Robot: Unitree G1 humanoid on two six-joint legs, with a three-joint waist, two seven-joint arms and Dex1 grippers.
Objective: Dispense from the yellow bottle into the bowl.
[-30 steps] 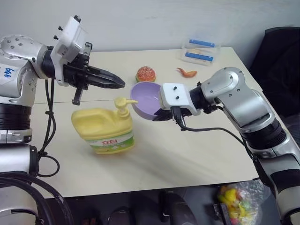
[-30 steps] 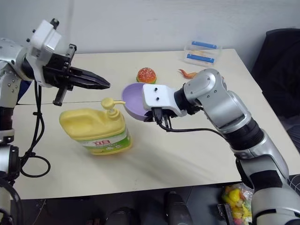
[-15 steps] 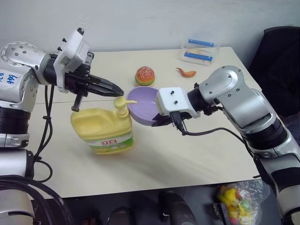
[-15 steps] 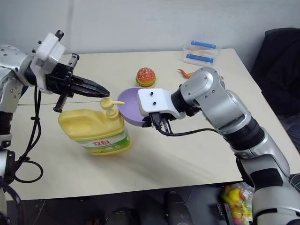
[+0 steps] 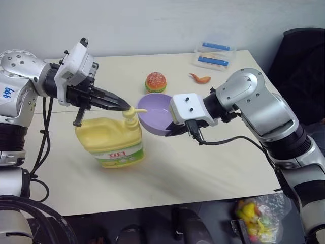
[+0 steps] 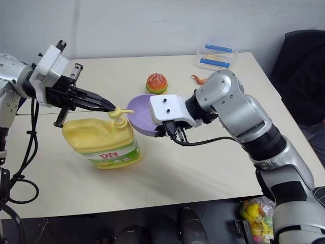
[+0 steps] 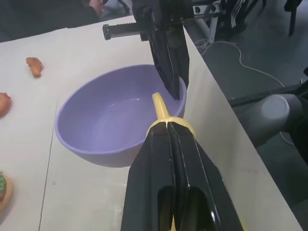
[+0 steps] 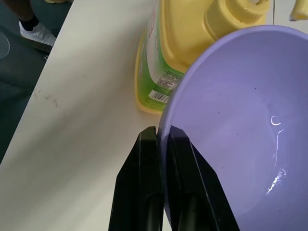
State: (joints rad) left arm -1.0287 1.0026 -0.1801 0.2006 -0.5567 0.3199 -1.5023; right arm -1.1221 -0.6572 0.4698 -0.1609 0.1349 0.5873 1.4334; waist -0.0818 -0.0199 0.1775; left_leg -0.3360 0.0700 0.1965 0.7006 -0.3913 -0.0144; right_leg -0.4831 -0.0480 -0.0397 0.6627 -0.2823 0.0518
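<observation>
Near the tabletop's left edge: you have the yellow bottle point(image 5: 110, 142) upright.
Spout: points right over the bowl point(image 5: 155, 113).
Left gripper point(image 5: 123, 105): fingers pressed together, seemingly resting on the pump head.
Right gripper point(image 8: 160, 136): pinching the bowl's rim.

The bench point(image 5: 203, 173) lies bare in front of the bottle point(image 5: 109, 141) and the bowl point(image 5: 155, 114). Behind them a toy burger point(image 5: 156, 81) sits near the bowl, a small orange piece point(image 5: 201, 78) further right, and a clear box point(image 5: 215, 55) at the far right corner.
</observation>
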